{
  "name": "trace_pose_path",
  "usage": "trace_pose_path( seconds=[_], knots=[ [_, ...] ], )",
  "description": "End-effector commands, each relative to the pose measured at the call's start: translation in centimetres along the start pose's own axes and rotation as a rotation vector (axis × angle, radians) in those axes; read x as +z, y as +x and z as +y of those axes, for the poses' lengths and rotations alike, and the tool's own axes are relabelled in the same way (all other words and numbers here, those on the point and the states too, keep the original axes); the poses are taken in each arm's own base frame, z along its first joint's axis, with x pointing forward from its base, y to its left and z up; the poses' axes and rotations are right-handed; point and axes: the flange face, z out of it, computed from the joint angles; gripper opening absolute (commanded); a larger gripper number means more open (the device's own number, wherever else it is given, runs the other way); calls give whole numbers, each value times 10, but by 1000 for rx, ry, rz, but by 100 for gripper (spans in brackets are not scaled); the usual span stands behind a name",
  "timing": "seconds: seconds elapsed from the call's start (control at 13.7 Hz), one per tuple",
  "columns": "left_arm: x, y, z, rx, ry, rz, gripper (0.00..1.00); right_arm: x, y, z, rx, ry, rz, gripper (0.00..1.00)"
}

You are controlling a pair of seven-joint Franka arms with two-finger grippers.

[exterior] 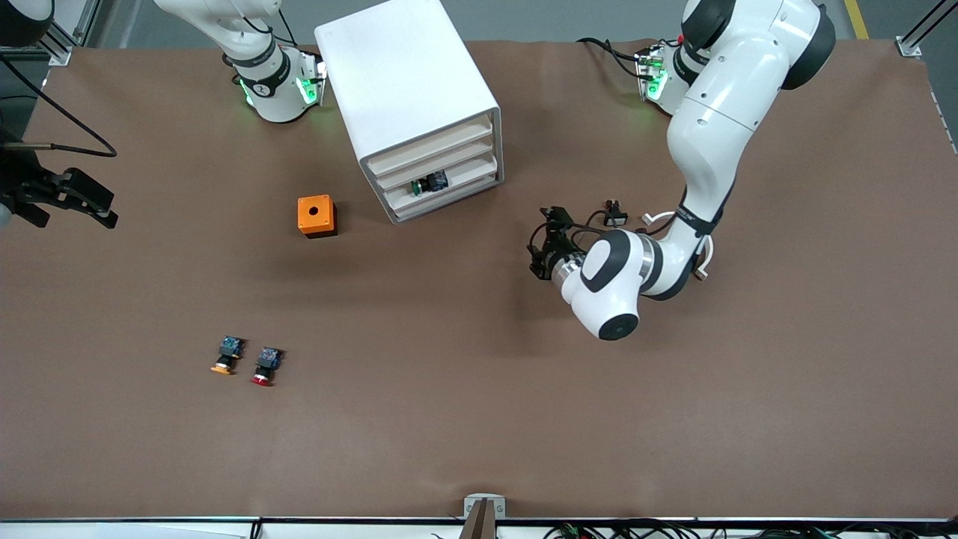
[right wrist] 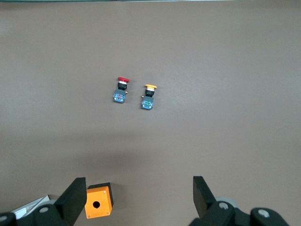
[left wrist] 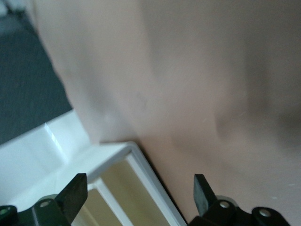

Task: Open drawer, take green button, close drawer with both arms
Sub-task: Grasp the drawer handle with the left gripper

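Observation:
The white cabinet (exterior: 408, 82) stands toward the robots' end of the table, its four stacked fronts facing the front camera's side. The green-capped button (exterior: 427, 184) lies in the third drawer (exterior: 471, 177), which stands slightly out. My left gripper (exterior: 539, 243) hovers low beside the cabinet's front, a short way off, open and holding nothing. In the left wrist view the open left gripper (left wrist: 139, 179) frames the cabinet's corner (left wrist: 56, 150) and cream fronts. My right gripper (exterior: 111, 212) hangs open and high at the right arm's end of the table, nothing between its fingers (right wrist: 200, 188).
An orange box with a round hole (exterior: 316, 215) (right wrist: 98, 206) sits on the brown table beside the cabinet. An orange-capped button (exterior: 227, 355) (right wrist: 149, 96) and a red-capped button (exterior: 266, 366) (right wrist: 121, 89) lie side by side nearer the front camera.

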Motion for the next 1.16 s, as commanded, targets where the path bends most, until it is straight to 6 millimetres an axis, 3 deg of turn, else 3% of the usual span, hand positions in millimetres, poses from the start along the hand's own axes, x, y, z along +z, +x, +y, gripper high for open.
trace_pose_path(
  seconds=[0.0, 0.07, 0.29, 0.51, 0.87, 1.09],
  knots=[
    [27, -24, 1, -155, 65, -61, 98, -5, -4, 3, -8, -18, 7, 100],
    [39, -22, 8, -241, 101, -91, 98, -5, -4, 3, -8, -18, 7, 100],
    [71, -50, 1, -291, 166, -123, 92, -5, -4, 3, -10, -18, 7, 100],
    [86, -56, 4, -357, 218, -167, 78, -5, -4, 4, -10, -18, 7, 100],
    [128, -78, -5, -449, 262, -110, 73, -6, -3, 4, -7, -12, 12, 100],
    [143, -80, -5, -465, 276, -91, 57, -3, -3, 4, -4, -9, 6, 100]
  ],
)
